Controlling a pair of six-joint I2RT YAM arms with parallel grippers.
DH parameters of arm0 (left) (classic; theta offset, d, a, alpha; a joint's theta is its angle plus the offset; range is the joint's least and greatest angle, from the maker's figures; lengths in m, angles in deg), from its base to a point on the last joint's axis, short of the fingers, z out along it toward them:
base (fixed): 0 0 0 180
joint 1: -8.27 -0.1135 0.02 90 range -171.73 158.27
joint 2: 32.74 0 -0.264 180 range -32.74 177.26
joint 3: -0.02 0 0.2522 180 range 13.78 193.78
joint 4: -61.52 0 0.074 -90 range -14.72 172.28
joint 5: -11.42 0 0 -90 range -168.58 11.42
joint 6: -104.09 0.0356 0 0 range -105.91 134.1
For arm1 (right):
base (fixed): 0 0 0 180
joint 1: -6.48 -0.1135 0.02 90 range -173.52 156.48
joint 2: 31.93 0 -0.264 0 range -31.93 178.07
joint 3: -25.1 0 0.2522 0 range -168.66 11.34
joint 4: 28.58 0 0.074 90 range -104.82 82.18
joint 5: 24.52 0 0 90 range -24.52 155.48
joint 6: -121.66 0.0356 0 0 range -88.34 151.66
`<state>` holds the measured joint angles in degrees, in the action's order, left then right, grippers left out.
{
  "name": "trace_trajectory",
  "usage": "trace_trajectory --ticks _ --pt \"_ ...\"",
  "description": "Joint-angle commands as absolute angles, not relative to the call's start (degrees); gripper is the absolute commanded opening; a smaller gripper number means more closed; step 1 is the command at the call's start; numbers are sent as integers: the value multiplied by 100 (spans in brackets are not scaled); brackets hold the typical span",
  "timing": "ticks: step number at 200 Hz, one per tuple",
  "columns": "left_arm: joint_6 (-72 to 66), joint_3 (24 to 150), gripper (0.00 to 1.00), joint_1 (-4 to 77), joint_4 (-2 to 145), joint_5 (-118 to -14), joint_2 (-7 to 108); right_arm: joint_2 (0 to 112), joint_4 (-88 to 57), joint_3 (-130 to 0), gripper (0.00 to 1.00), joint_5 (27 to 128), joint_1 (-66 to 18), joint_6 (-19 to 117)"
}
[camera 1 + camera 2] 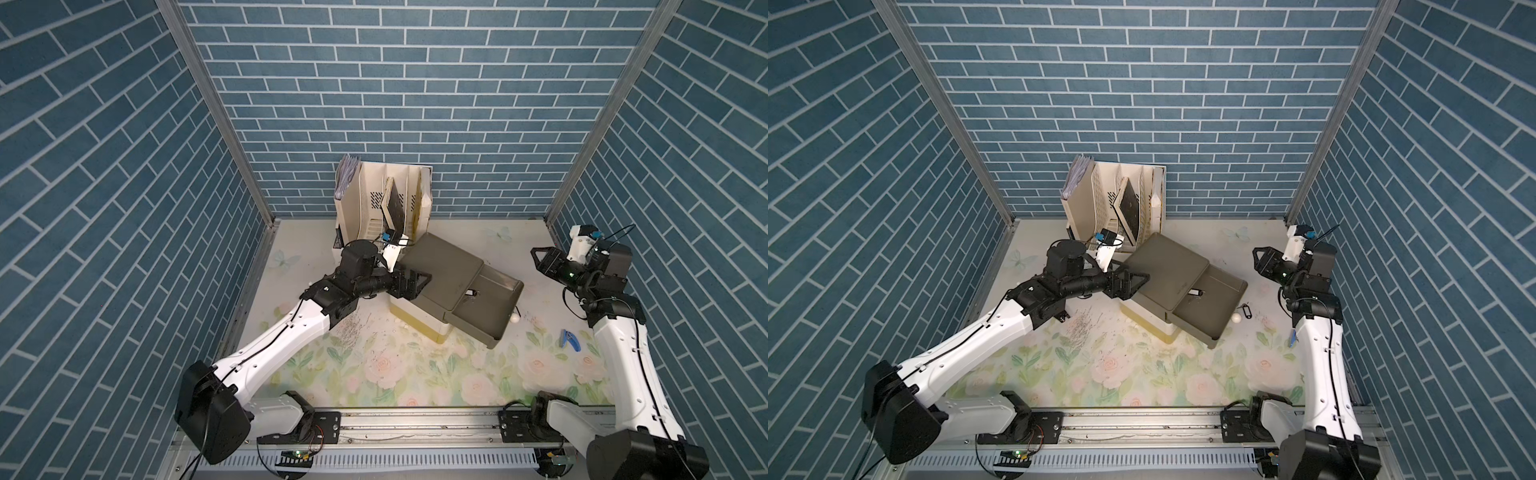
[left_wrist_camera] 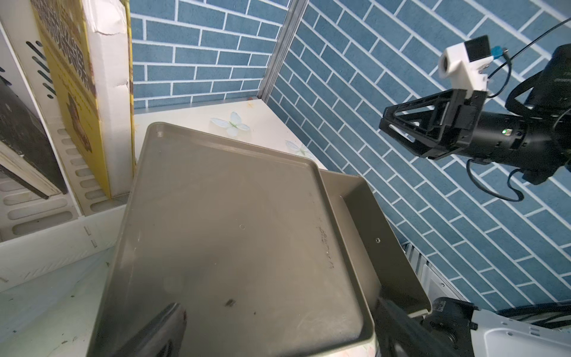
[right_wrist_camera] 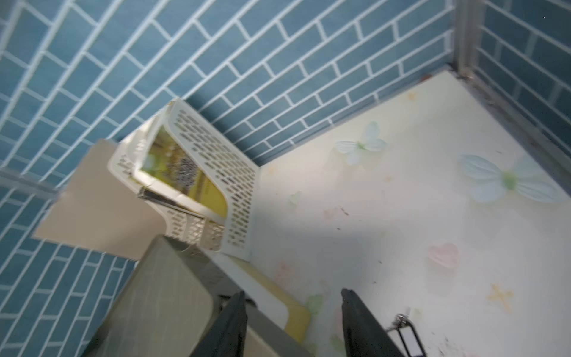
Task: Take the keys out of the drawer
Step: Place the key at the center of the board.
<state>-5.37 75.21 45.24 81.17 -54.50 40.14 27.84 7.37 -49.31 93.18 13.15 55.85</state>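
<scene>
— While the blue brick walls [image 1: 374,104] box the table in on three sides, what covers it?
— A pale floral mat [image 1: 415,374], roses toward the front rail [image 1: 415,428], butterflies at the back. Fine bits [image 1: 349,332] lie scattered beside the left arm.
— And the keys?
— One tagged key [image 1: 471,293] lies in the open drawer [image 1: 494,320] of the olive cabinet [image 1: 440,262], just under the cabinet's top edge. Both top views show it, too small to read closely. A second key [image 1: 1246,311], black-tagged, lies on the mat just beside a white ball [image 1: 1236,319], by the drawer's right side. The right wrist view catches its ring and tag [image 3: 408,333]; the left wrist view sees only the drawer's wall.
— The grippers?
— The left gripper [image 1: 422,284] is spread wide at the cabinet's left edge. Whether its fingers [image 2: 167,327] touch the cabinet, I cannot tell. The right gripper [image 1: 537,261] hangs raised near the right wall, jaws parted, nothing between them.
— Room to move?
— A file rack [image 1: 382,195] stands just behind the cabinet, against the back wall. A blue tool [image 1: 568,340] lies beside the right arm, which covers most of it in a top view [image 1: 1293,338]. Between the arms the front of the mat is open.
</scene>
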Motion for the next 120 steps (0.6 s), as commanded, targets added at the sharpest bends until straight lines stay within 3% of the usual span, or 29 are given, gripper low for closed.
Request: trace_trajectory --ticks 1,44,72,120 --pt "-458 7588 100 4495 7945 -5413 3882 3125 1589 -5532 52 9778 630 4983" --pt "-438 7687 100 4493 8037 -5379 3882 4113 3374 -6564 53 8630 -536 4590" --pt "-446 7659 100 4492 8029 -5362 3829 4076 3396 -6286 52 8392 -599 4311" --pt "-443 7638 100 4492 8029 -5327 3844 3979 2951 -5569 52 8835 -618 3816"
